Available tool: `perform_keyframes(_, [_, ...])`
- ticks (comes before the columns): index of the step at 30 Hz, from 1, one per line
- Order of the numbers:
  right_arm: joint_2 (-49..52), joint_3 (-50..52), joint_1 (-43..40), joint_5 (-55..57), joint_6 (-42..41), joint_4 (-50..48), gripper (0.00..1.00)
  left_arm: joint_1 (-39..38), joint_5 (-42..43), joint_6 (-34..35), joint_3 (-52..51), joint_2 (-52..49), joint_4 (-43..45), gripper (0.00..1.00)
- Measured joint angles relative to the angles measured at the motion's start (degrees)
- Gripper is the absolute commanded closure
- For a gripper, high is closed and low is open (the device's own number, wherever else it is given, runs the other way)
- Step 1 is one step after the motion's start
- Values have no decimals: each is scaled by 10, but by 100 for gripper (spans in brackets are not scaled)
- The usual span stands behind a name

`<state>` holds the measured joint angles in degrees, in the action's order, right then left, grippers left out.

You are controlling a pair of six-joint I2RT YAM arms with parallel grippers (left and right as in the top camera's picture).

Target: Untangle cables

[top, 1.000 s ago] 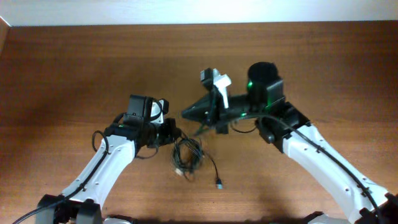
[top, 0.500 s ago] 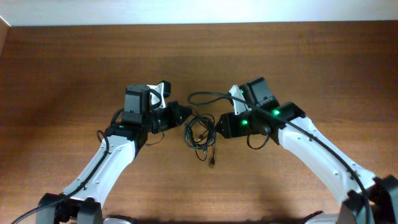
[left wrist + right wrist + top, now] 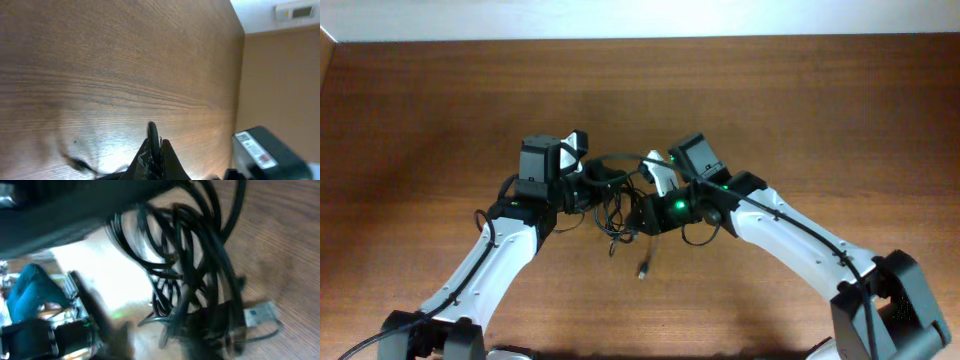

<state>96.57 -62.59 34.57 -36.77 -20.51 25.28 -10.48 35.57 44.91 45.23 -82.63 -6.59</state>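
Two robot arms met above the middle of a wooden bench (image 3: 770, 100). The left claw (image 3: 603, 186) was pinched together on the tangled black cables (image 3: 618, 208), likely anchoring them. The right claw (image 3: 640, 207) was at the bundle, its jaws partly open.

Looks like a robot lab or workroom. Big brown wood table (image 3: 420, 100), two white robot arms (image 3: 485, 265) (image 3: 800, 235), plain tan wall (image 3: 280, 80) with a small white box (image 3: 295, 11) up high.
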Motion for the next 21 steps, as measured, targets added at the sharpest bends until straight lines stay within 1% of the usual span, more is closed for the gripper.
perform_keyframes(1, [10,0,6,28,-3,-8,48,0,0,18,0,0,0,100])
perform_keyframes(2, [24,0,7,48,-6,-18,56,0,0,37,0,0,-4,100])
perform_keyframes(4, [52,0,7,56,-21,-50,86,0,-3,69,0,0,-31,100])
perform_keyframes(5, [75,0,7,54,-24,-64,95,0,-9,82,0,0,-44,100])
perform_keyframes(8, [112,0,7,37,-27,-103,96,0,-16,98,0,-2,-53,100])
perform_keyframes(10, [122,1,6,-19,6,-135,96,1,-20,102,0,-2,-51,99])
perform_keyframes(11, [124,1,5,-45,26,-140,96,2,-22,103,0,-2,-53,97])
perform_keyframes(12, [125,2,5,-92,60,-144,96,7,-40,104,1,-2,-65,90])
perform_keyframes(13, [126,2,4,-141,96,-147,96,15,-67,107,2,-2,-87,86])
perform_keyframes(15, [127,2,-4,-243,160,-152,96,24,-137,111,3,-2,-135,86])
perform_keyframes(16, [127,2,-11,-282,182,-161,96,30,-167,111,3,-2,-145,86])
perform_keyframes(18, [129,4,-35,-363,209,-217,96,30,-191,111,3,-2,-151,83])
perform_keyframes(19, [130,6,-51,-407,213,-254,96,24,-196,111,3,-2,-151,86])
perform_keyframes(21, [131,7,-74,-445,193,-299,96,12,-202,99,3,-2,-151,100])
